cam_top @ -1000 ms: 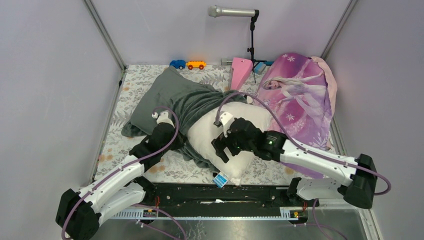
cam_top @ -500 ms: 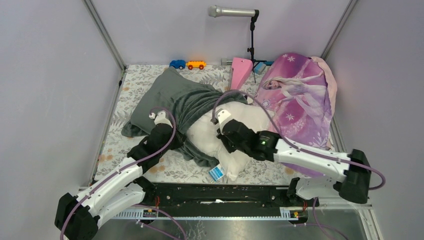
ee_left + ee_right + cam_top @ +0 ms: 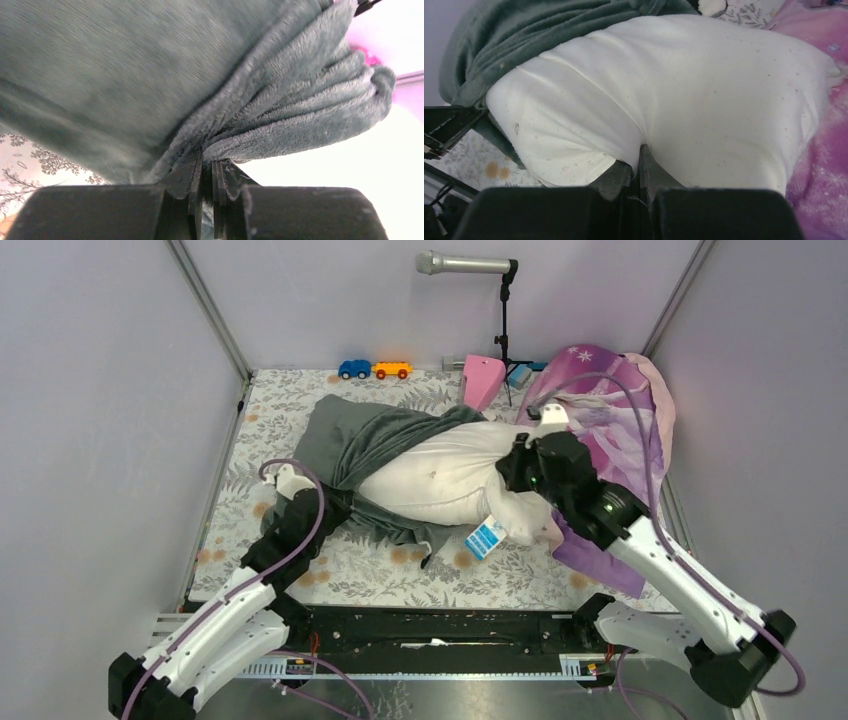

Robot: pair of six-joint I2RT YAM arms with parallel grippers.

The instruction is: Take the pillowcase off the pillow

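The white pillow [image 3: 440, 480] lies across the middle of the table, its left end still inside the dark grey-green pillowcase [image 3: 350, 435]. My left gripper [image 3: 338, 508] is at the case's near-left edge. In the left wrist view it [image 3: 207, 160] is shut on a bunched fold of the fleecy pillowcase [image 3: 125, 75]. My right gripper [image 3: 506, 478] is at the pillow's right end. The right wrist view shows it [image 3: 640, 150] shut on a pinch of the pillow [image 3: 699, 90] cloth, with the pillowcase [image 3: 524, 35] gathered at the far end.
Purple-pink princess-print fabric [image 3: 630, 430] is heaped at the right, under my right arm. A blue toy car [image 3: 355, 369], an orange one [image 3: 392, 369], a pink wedge [image 3: 482, 380] and a microphone stand [image 3: 503, 320] line the back. A blue-white tag [image 3: 486, 538] hangs from the pillow.
My right gripper shut on the pillow and dragged it right and back. The left arm drew back to the left with the pillowcase, and more white pillow now shows.
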